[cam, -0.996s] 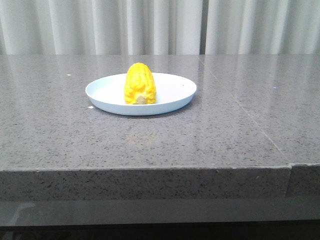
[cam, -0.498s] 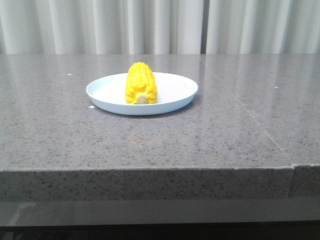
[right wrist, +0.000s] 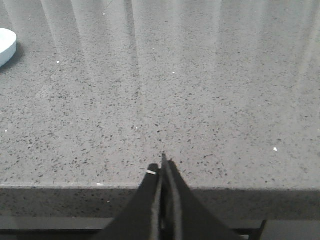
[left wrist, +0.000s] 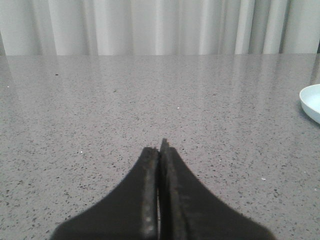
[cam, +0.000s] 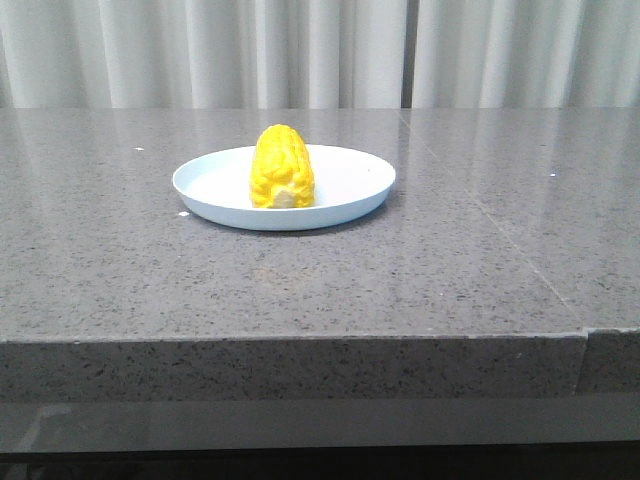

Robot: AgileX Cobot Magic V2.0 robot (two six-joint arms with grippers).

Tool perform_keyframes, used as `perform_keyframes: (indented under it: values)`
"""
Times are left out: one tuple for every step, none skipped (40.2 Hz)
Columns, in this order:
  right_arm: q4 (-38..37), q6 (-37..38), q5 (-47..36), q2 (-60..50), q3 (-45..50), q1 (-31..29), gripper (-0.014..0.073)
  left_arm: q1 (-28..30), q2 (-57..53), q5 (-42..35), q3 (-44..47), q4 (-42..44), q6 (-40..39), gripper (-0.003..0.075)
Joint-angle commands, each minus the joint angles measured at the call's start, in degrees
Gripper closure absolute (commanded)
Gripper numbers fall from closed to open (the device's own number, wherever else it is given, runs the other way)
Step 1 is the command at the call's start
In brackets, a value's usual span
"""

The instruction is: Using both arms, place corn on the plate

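Left gripper (left wrist: 160, 150): fingers pressed together, nothing btwn them, tips high over bare grey speckled table (cam: 480, 270). It sits well left of the plate; only a sliver of plate rim shows at the edge of the left wrist view (left wrist: 311, 101). Neither arm appears in the front view.

Plate (cam: 345, 185): round, shallow, pale blue-white, flat on the table, a bit left of centre and toward the back, w/ white curtain (cam: 320, 50) hanging behind the table's far edge.

Corn (cam: 282, 167): yellow cob lying on the plate, inside the rim, slightly left of plate's middle. Pale stub end faces the camera; tapered tip points away toward the curtain. Nothing touching it.

A seam line in the tabletop runs right of the plate.

Right gripper (right wrist: 163, 167): fingers likewise closed tight, empty, tips over the table's near edge, well right of the plate. Plate rim just visible in a corner of the right wrist view (right wrist: 5, 45).
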Motion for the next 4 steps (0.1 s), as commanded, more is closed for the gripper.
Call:
perform_keyframes:
  values:
    - [0.0,-0.7,-3.8,-0.6,-0.9,-0.3,0.0662,0.1,-1.1,-5.0,0.1,0.2,-0.2,0.0741]
    - [0.0,-0.7,-3.8,-0.6,-0.9,-0.3,0.0662,0.1,-1.1,-5.0,0.1,0.2,-0.2,0.0741]
    - [0.0,-0.7,-3.8,-0.6,-0.9,-0.3,0.0662,0.1,-1.1,-5.0,0.1,0.2,-0.2,0.0741]
    - [0.0,-0.7,-3.8,-0.6,-0.9,-0.3,0.0662,0.1,-1.1,-5.0,0.1,0.2,-0.2,0.0741]
